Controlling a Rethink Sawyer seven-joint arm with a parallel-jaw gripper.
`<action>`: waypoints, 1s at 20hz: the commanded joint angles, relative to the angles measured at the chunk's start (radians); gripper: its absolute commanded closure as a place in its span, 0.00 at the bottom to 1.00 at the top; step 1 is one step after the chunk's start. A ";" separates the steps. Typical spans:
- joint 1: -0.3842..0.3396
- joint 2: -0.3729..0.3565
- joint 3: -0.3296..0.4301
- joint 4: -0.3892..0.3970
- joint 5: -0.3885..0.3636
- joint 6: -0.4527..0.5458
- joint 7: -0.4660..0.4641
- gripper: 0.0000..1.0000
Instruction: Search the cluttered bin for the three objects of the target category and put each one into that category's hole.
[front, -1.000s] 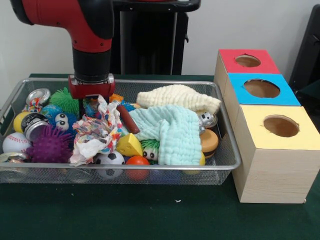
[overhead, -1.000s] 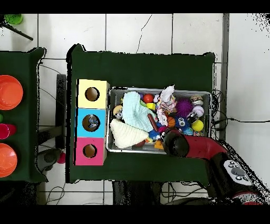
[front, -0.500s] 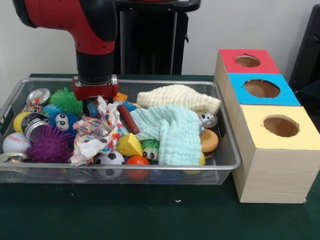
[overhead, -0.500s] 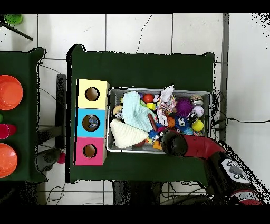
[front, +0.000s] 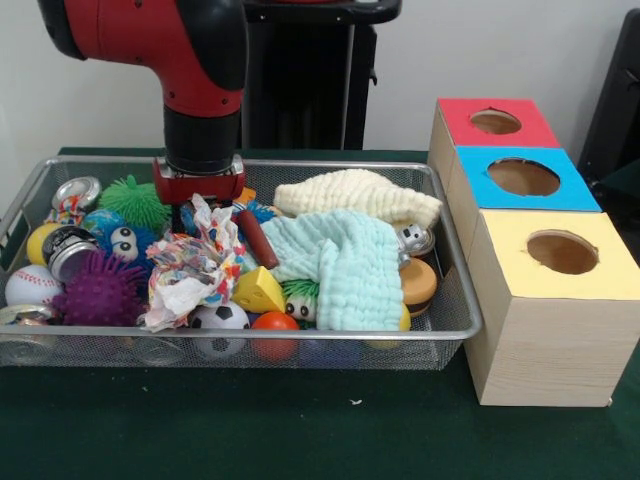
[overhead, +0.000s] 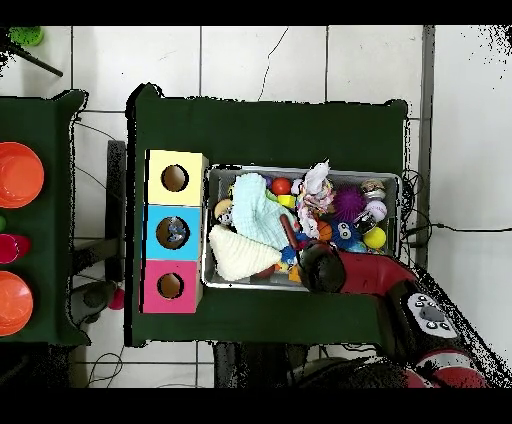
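A wire bin (front: 455, 300) holds a jumble of toys. My gripper (front: 199, 198) hangs low over its back middle, just behind a patterned cloth (front: 190, 265) that hides its tips. Beside it lie a brown sausage (front: 256, 238), a cream cloth (front: 355, 195) and a mint cloth (front: 345, 262). A baseball (front: 30, 285), a purple spiky ball (front: 100, 290), a soccer ball (front: 218, 318) and a cheese wedge (front: 258, 290) sit toward the front. Cans (front: 66, 250) lie at the left. In the overhead view the arm (overhead: 326, 268) covers the bin's lower edge (overhead: 250, 286).
Three wooden boxes with round holes stand right of the bin: red top (front: 495, 122), blue top (front: 523, 177), yellow top (front: 562, 252). In the overhead view they line up left of the bin, yellow box (overhead: 175, 178) uppermost. Orange bowls (overhead: 18, 172) sit on a separate table.
The gripper has slid to the right along the bin's back part, from beside the green spiky ball toward the sausage. The toys have not shifted.
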 joint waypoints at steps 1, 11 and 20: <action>0.064 0.130 -0.028 -0.086 -0.029 0.122 0.077 0.00; 0.252 0.240 -0.256 -0.227 -0.091 0.197 0.083 0.00; 0.306 0.204 -0.305 -0.211 -0.088 0.269 0.038 0.00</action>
